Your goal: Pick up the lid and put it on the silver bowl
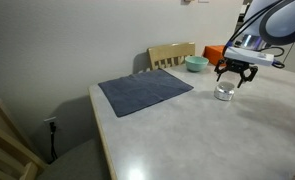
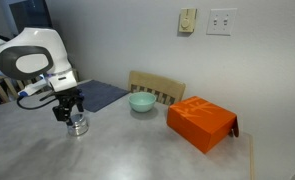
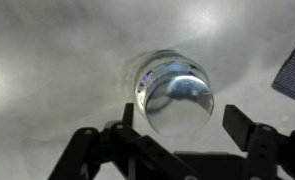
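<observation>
A mirror-bright polished metal lid (image 3: 182, 105) and silver bowl (image 1: 224, 93) gleam on a smooth, pale mottled counter (image 3: 47, 60), near a matt dark cloth mat (image 1: 145, 92), a glossy teal bowl (image 1: 196, 63), a matt orange box (image 2: 200, 122) and a pale wooden chair (image 1: 172, 54).

- This looks like a home dining corner: a pale, stone-look table (image 1: 187, 130) with a wooden chair (image 2: 157, 88) drawn up to it.
- A grey placemat (image 1: 145, 92) and a teal bowl (image 2: 141, 102) sit on the table.
- The plain painted wall carries a switch plate (image 2: 221, 21) and a low outlet (image 1: 52, 127).
</observation>
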